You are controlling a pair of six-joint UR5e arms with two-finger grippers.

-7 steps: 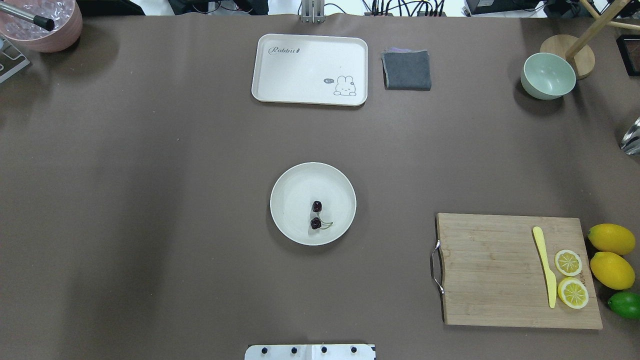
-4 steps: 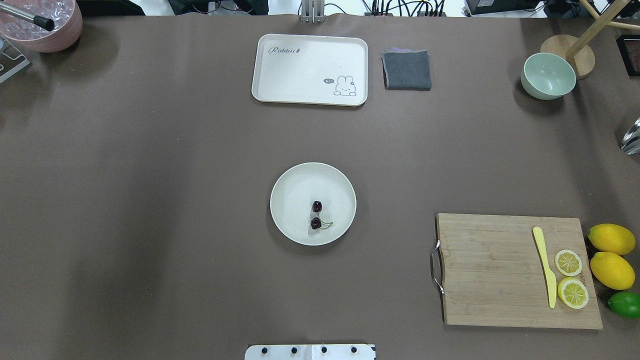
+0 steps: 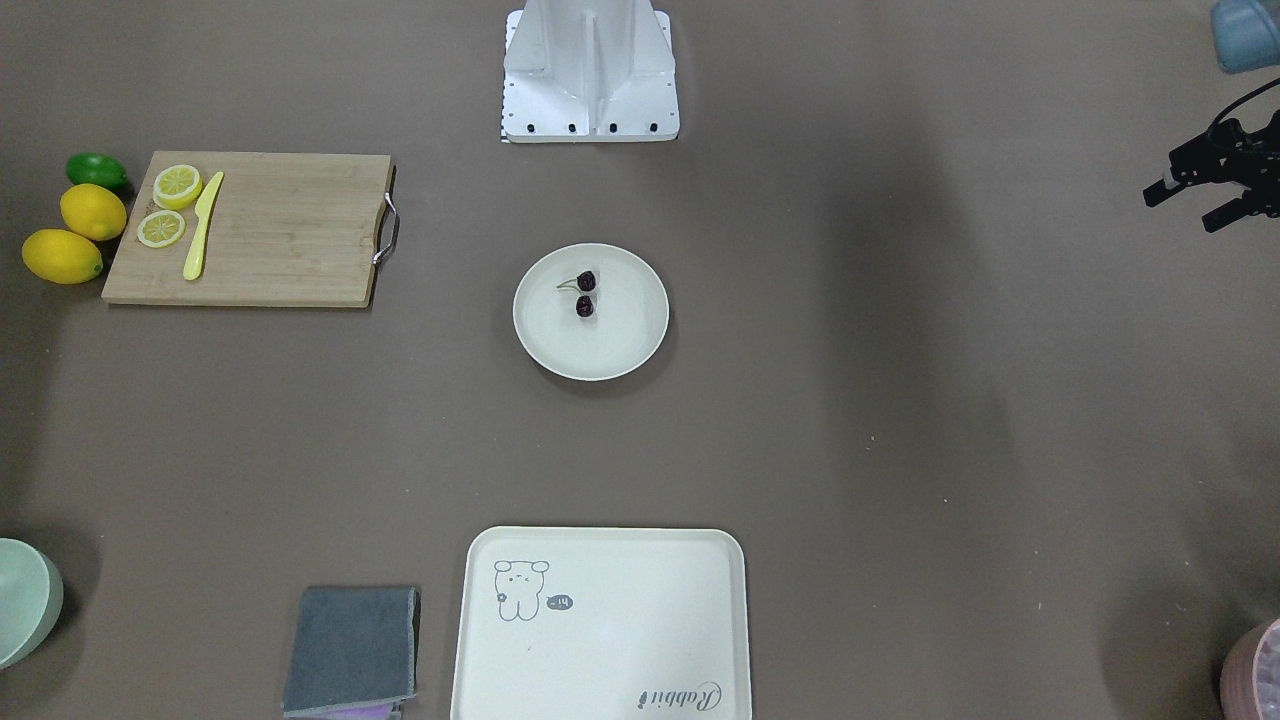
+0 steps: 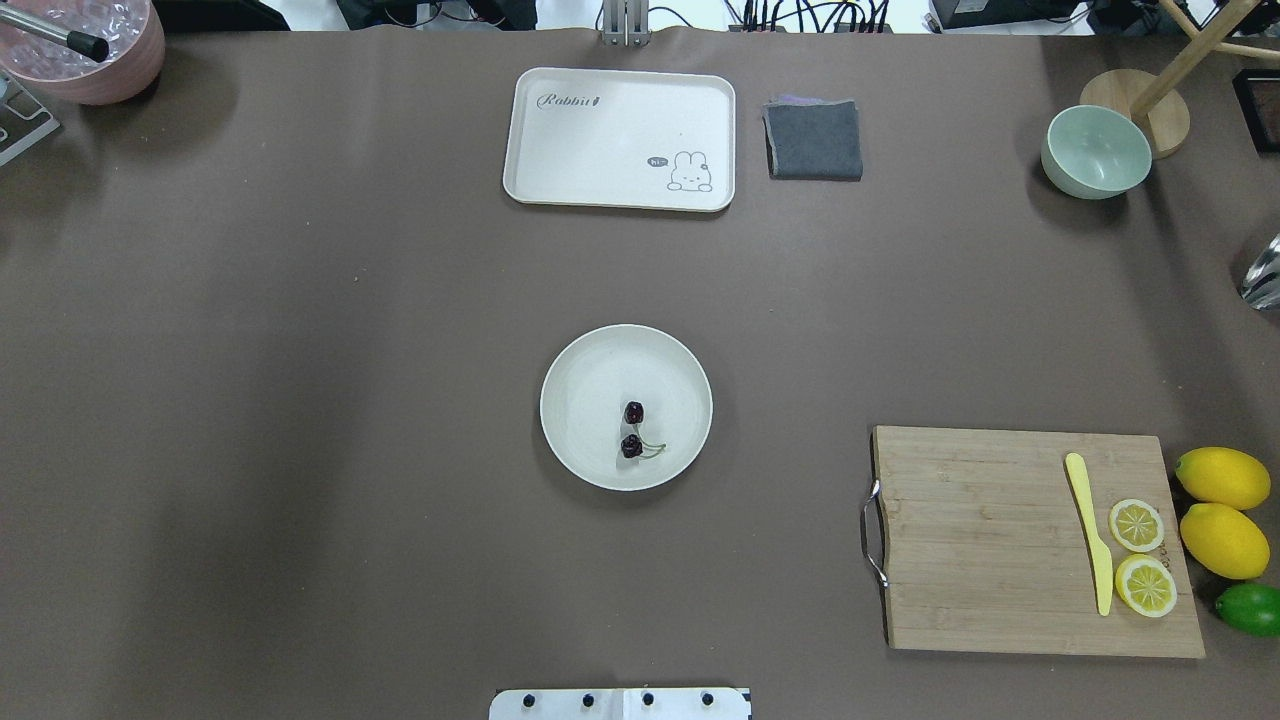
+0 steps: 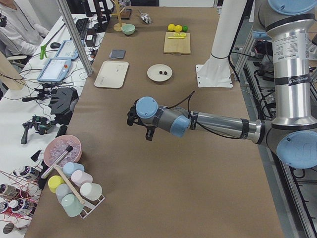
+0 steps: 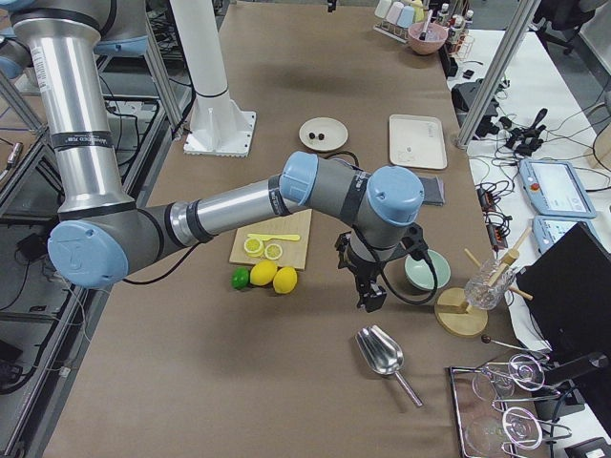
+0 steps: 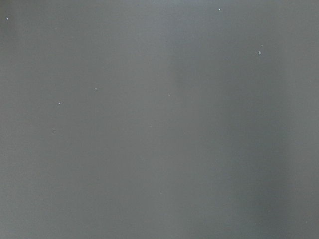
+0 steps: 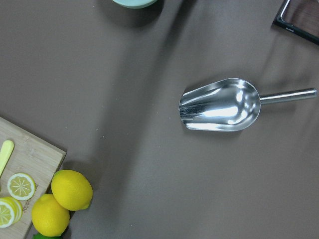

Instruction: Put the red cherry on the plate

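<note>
The red cherry, a pair of dark maroon fruits on thin green stems, lies inside the round cream plate at mid-table, also seen from the front as cherry on plate. Neither gripper is near it. My left gripper hangs over bare table far off to my left, its black fingers apart and empty; its wrist view shows only table. My right gripper shows only in the exterior right view, beyond the lemons, and it is open.
A rabbit tray, grey cloth and green bowl line the far side. A cutting board with knife and lemon slices, lemons and a metal scoop lie on my right. A pink bowl sits far left.
</note>
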